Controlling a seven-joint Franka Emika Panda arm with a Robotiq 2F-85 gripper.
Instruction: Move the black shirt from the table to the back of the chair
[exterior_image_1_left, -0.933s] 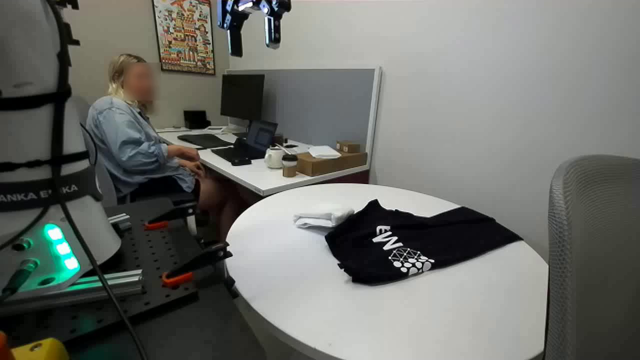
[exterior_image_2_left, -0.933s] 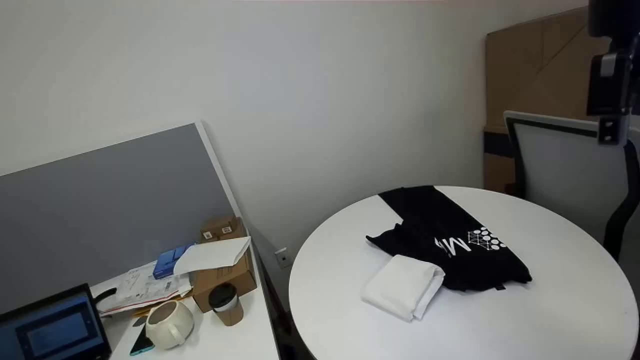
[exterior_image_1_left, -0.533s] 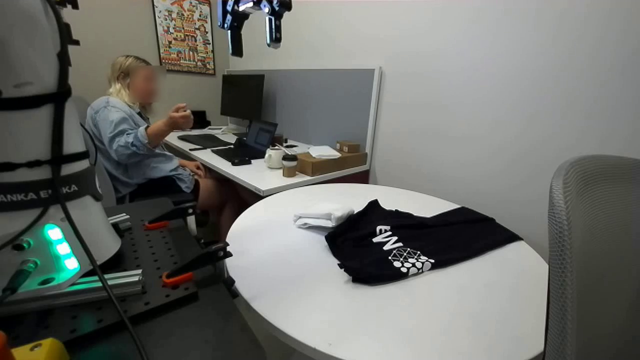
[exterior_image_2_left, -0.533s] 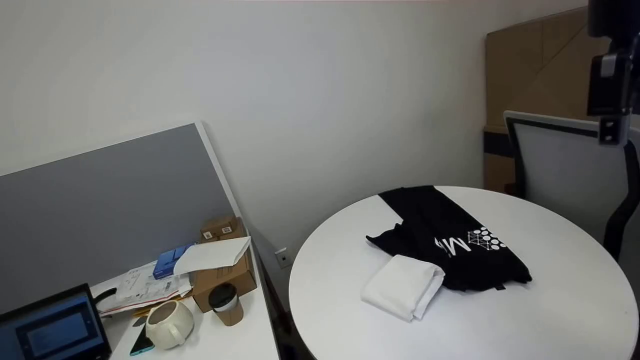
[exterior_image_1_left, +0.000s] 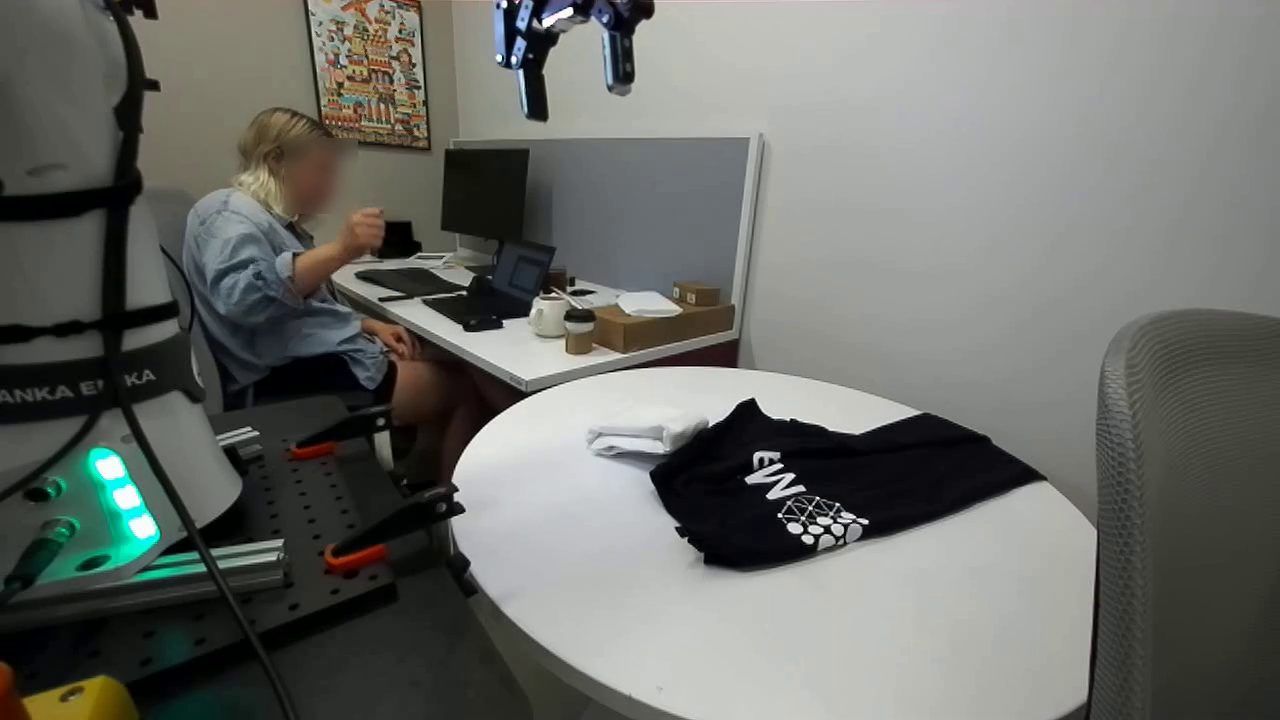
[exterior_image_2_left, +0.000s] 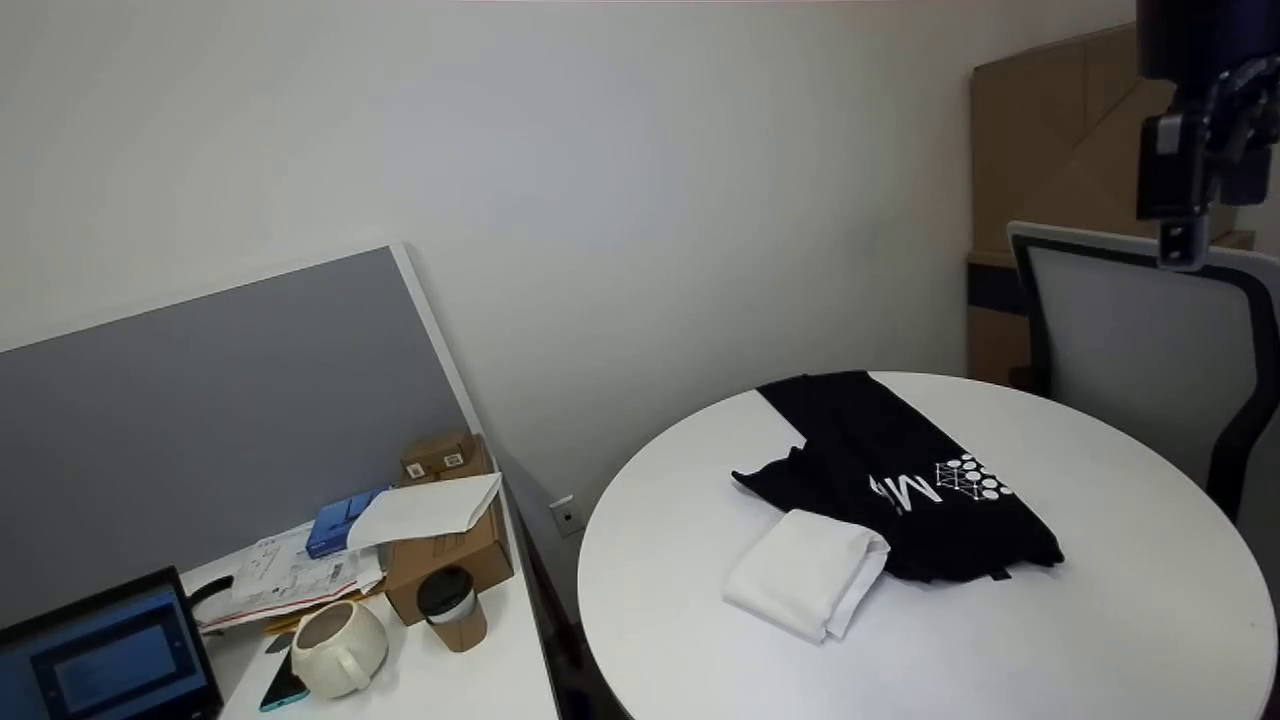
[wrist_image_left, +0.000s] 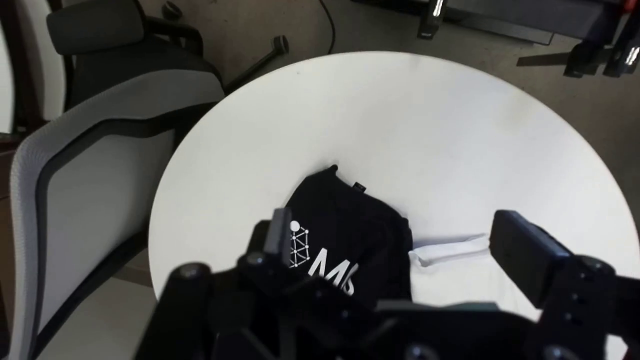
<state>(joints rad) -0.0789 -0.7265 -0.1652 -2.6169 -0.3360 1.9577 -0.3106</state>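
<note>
black shirt (exterior_image_1_left: 840, 485): lying on the table (exterior_image_1_left: 900, 630)
gripper (exterior_image_1_left: 577, 103): hanging up high, pointing down
fingers (wrist_image_left: 525, 257): spread wide apart!
chair (exterior_image_1_left: 1190, 520): right beside the table

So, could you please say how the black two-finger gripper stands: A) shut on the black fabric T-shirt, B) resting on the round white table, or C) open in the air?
C: in an exterior view the gripper hangs with jaws apart, while the T-shirt lies on the table below.

The white arm (exterior_image_1_left: 60, 265) has black straps (exterior_image_1_left: 60, 205), a dark cable (exterior_image_1_left: 116, 255), three green-glowing lights (exterior_image_1_left: 126, 496) and a black pincer (exterior_image_1_left: 577, 103).
</note>
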